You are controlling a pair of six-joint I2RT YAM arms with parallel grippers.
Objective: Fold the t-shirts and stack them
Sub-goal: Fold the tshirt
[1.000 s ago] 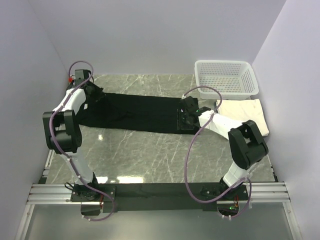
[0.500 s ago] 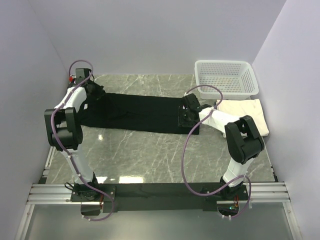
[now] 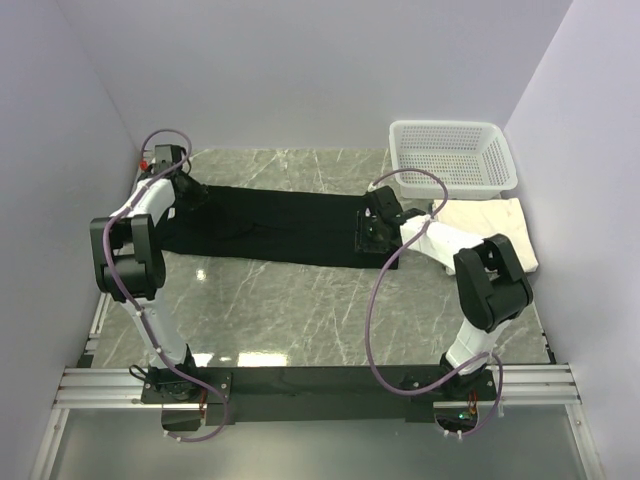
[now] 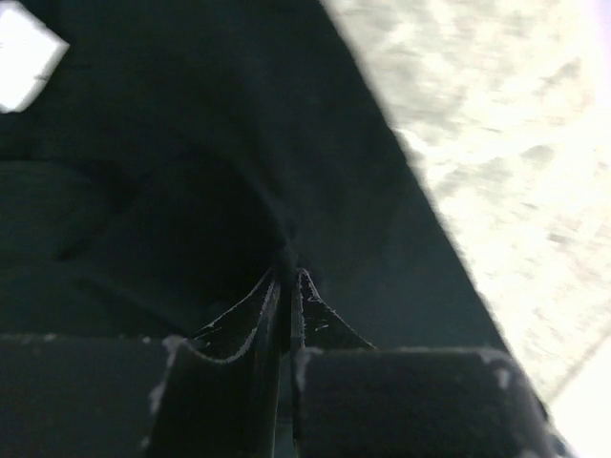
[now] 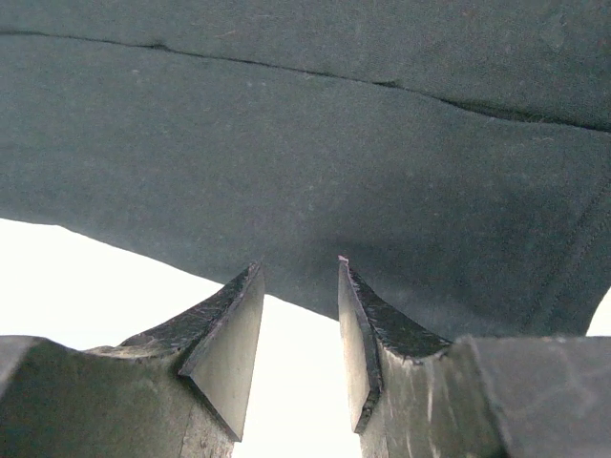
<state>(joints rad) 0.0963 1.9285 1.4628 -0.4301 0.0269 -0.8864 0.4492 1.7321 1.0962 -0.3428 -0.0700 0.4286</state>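
The black tee (image 3: 280, 225) lies across the far half of the table (image 3: 300, 310) as a long flat band, with an arm at each end. The white tee (image 3: 490, 225) sits folded at the right, just in front of the basket (image 3: 505, 170) and apart from the black one.

The left gripper (image 3: 187, 192) is at the band's left end, and its fingers (image 4: 250, 315) are pressed almost together on a small pucker of black cloth. The right gripper (image 3: 373, 237) is at the right end with its jaws spread and nothing between them. In the wrist view the tee's edge lies right at its fingertips, with bare table showing in the gap.

The step looks like an end-to-end fold of the band, and the right side seems the weak point. That gripper should slide further under the edge before it closes, so it takes every layer and not just the top one. The left pinch should hold firm while this happens, or the band will slacken and wrinkle. Any lift should be low and run along the band's own line, so the long edges land on each other. The white tee is close on the right, so the right elbow needs room to avoid dragging it
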